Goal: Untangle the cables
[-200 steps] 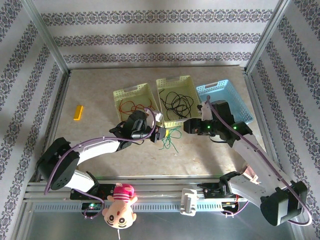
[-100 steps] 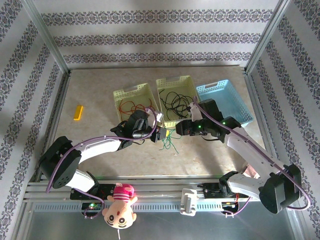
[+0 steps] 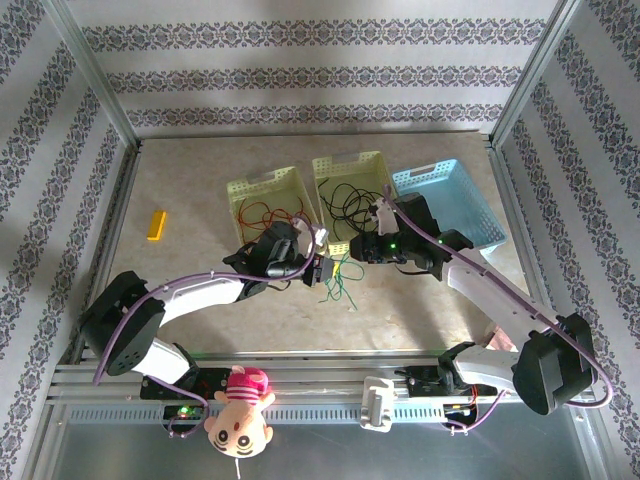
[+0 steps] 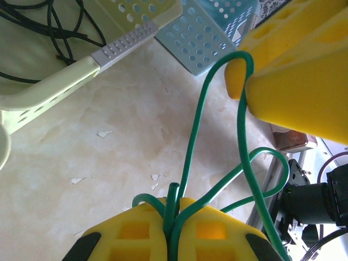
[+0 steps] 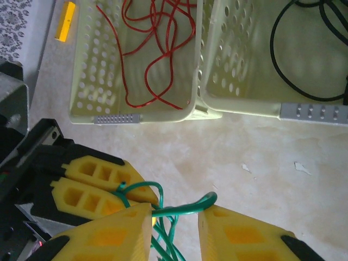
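Overhead, the left gripper (image 3: pixel 323 271) and right gripper (image 3: pixel 349 252) meet tip to tip just in front of the middle basket (image 3: pixel 348 157). The green cable (image 3: pixel 343 283) spills onto the table (image 3: pixel 200 180) beneath them. The grips are too small to read from there.

The left wrist view settles one: the left gripper is clamped tight on a bunch of green strands. One loop rises from it and hooks over a fingertip of the right gripper.

The right wrist view settles the other: those jaws stand partly apart with a clear gap. A green strand crosses the gap, but nothing is pinched.

From above, the red cable (image 3: pixel 268 212) lies in the left basket (image 3: pixel 262 180) and the black cable (image 3: pixel 352 205) in the middle one. The blue basket (image 3: pixel 450 200) is just to the right.

The baskets' near rims close off the far side of the green cable. Bare table lies on its near side and out to the left, where a block (image 3: pixel 156 224) lies well apart.
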Available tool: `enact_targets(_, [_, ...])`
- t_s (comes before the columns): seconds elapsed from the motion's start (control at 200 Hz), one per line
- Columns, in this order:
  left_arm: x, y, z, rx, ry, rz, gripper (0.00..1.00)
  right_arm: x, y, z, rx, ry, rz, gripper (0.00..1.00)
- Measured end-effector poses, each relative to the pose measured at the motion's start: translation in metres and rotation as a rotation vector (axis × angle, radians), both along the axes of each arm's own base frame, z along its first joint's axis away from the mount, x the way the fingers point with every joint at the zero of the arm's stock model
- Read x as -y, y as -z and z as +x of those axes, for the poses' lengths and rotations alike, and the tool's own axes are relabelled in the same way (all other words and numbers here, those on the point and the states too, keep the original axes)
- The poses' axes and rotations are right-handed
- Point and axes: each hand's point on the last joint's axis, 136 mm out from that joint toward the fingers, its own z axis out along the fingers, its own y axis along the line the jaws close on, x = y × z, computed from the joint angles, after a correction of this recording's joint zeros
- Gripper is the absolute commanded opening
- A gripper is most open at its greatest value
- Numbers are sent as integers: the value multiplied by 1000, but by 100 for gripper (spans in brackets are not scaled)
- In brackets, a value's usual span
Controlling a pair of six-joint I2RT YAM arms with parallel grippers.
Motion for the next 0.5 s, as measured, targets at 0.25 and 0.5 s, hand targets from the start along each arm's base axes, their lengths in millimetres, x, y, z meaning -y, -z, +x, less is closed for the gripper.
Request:
enact_targets(0.25, [2,-2,-1,4,4,-3,0,-2,-1,4,-6,14,17,36])
enact_targets(0.5, [10,-4,-4,13,31,4,0,-6,2,8,-19,22,33,38])
